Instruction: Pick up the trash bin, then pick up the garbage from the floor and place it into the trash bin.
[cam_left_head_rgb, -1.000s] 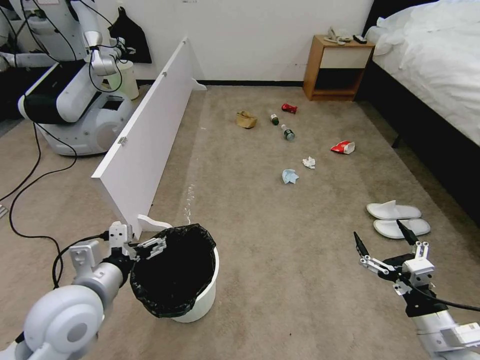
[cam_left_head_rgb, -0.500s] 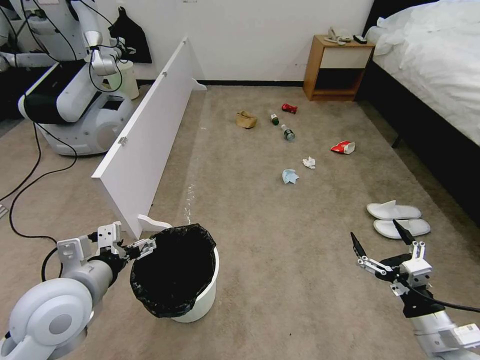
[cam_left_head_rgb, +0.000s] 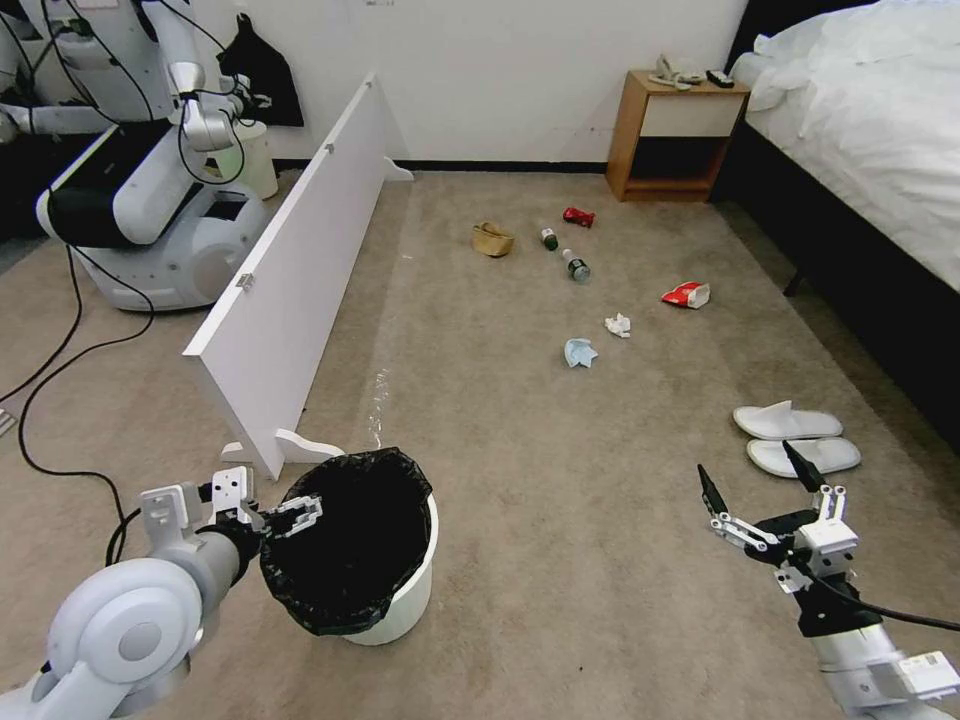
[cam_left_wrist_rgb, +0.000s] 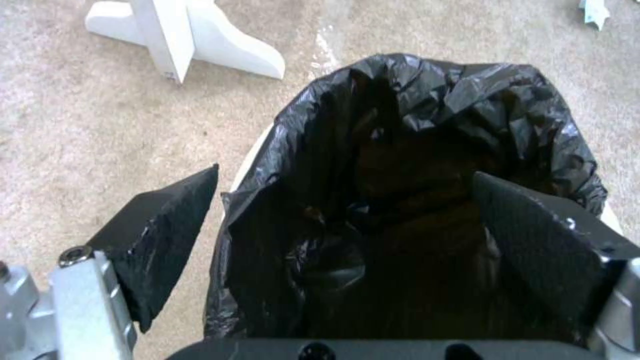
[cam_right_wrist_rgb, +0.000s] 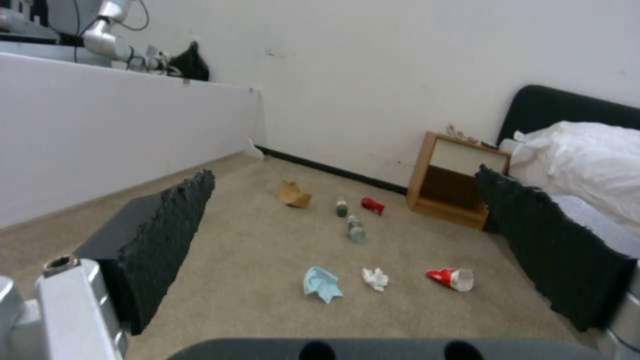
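The left gripper (cam_left_head_rgb: 296, 517) straddles the near rim of the bin (cam_left_head_rgb: 400, 600), jaws spread, one outside, one inside the bag. The right gripper (cam_left_head_rgb: 757, 484) hovers gaping, the slippers (cam_left_head_rgb: 795, 437) just beyond it.

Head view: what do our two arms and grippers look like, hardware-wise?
Both arms have glossy white rounded shells with grey joint sections. The left gripper and right gripper are silver metal linkage frames with visible bolts, carrying black, textured, wedge-shaped fingers. A black cable runs along each forearm. No markings are legible.
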